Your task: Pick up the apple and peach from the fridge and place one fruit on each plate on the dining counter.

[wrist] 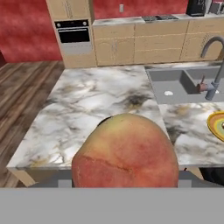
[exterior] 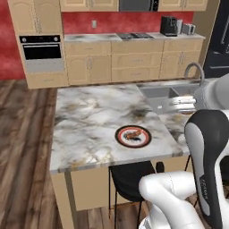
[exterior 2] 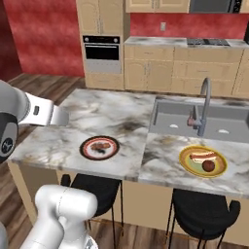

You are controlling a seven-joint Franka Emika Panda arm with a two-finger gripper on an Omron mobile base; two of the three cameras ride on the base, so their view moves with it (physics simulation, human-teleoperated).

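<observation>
**Ana:** Hand view first: what sits closest to the camera?

**Ben:** A large rounded fruit, the peach [wrist: 126, 151], yellow-orange with a red blush, low and centre. It hides the fingers, so I cannot tell how they stand; it looks carried at the hand, but no contact is visible.

**Ana:** And beyond it?

**Ben:** The dining counter [wrist: 87, 105], a marbled white, grey and brown worktop. A steel sink [wrist: 183, 85] is set into it at the right, with an arched tap [wrist: 214, 65] beside it. A slice of the yellow-rimmed plate [wrist: 217, 124] shows at the right edge.

**Ana:** Where are the plates in the base views?

**Ben:** In the right base view, the dark-rimmed plate [exterior 2: 99, 148] lies near the front edge of the worktop, left of the sink. The yellow-rimmed plate lies in front of the sink, close to it. A small dark red round fruit, likely the apple [exterior 2: 208, 166], rests on the yellow-rimmed plate. The dark-rimmed plate shows nothing but its pattern.

**Ana:** Anything else?

**Ben:** Black stools [exterior 2: 95, 187] stand under the front edge. Against the red back wall are beige cabinets and a black wall oven [exterior 2: 101, 52].
</observation>
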